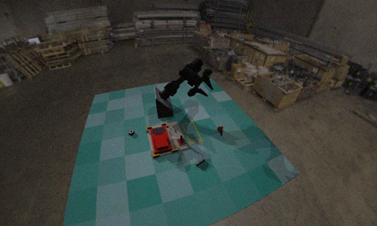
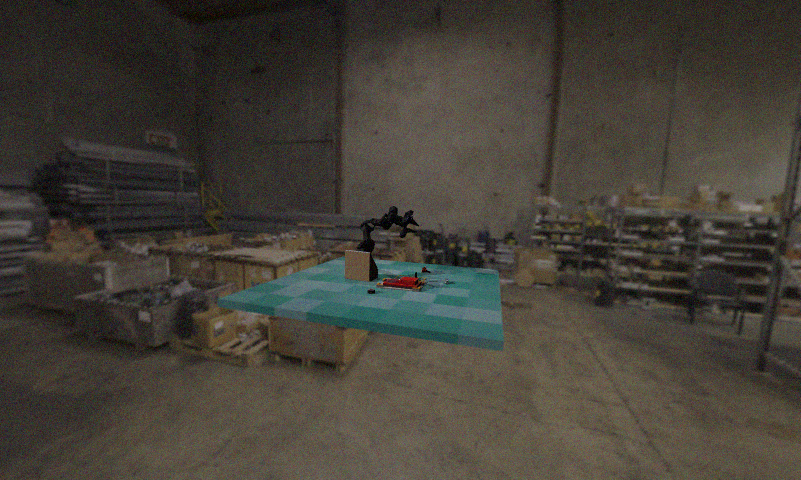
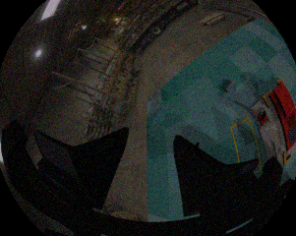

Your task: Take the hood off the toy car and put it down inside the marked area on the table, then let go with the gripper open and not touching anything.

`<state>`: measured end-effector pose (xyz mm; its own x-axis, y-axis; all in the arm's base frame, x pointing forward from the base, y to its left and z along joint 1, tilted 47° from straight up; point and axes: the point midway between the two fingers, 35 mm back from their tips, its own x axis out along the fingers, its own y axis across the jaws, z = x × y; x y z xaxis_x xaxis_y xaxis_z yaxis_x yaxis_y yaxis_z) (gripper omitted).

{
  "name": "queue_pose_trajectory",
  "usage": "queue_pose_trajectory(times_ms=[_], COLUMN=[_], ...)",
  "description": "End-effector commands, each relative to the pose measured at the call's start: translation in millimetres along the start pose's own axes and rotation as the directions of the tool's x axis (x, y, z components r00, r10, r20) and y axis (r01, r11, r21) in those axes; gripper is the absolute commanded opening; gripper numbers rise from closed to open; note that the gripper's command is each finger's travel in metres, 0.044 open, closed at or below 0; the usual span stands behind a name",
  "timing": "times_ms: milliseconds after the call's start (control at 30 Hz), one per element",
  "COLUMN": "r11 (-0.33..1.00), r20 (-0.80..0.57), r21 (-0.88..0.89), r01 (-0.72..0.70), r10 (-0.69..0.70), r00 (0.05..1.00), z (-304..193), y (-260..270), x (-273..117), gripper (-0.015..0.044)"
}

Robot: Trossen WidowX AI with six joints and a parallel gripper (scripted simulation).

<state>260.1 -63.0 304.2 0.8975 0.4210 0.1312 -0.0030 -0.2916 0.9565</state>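
Nothing had been picked up at this point: the pincer [image 1: 204,84] hung half-open and holding nothing, high above the worktop [image 1: 145,190]. The red hood [image 1: 160,137] sat on the toy car [image 1: 166,139], just beside the marked area [image 1: 192,133]. Next move, I'd guess, called for dropping down over that hood and lining the jaws up.

The arm [image 1: 181,79] is black all over, matte, with no coloured trim I can make out in this dim light. It is built from chunky, blocky links joined by rounded, drum-like housings, thicker near the shoulder. It grows out of a dark wedge-shaped base block [image 1: 163,105] with a sloped grey face and a paler tan side. The gripper [image 1: 205,84] is black too, ending in two tapered, pointed fingers [image 1: 197,91] like blunt blades. From the wrist camera the fingers read as two broad dark slabs. Cables, screws and markings are too small to tell.
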Motion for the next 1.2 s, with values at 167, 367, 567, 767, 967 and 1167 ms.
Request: queue_pose_trajectory(times_ms=[167, 367, 567, 767, 967, 1167], r11=[0.998, 0.959, 0.834, 0.651, 0.509, 0.479], r20=[0.12, 0.204, 0.215, 0.125, -0.045, -0.272], r21=[-0.019, -0.133, -0.252, -0.397, -0.565, -0.718], r01=[0.055, 0.252, 0.49, 0.647, 0.649, 0.505], r10=[-0.052, -0.222, -0.446, -0.66, -0.805, -0.861], r00=[0.991, 0.954, 0.869, 0.741, 0.592, 0.429], z=[50.6, 111.5, 161.6, 187.4, 190.3, 180.2], y=[-13.3, -49.0, -106.6, -172.9, -231.5, -280.0], x=[17.0, 29.5, 33.2, 26.5, 12.4, -5.9], gripper=[0.0378, 0.044, 0.044, 0.044, 0.044, 0.044])
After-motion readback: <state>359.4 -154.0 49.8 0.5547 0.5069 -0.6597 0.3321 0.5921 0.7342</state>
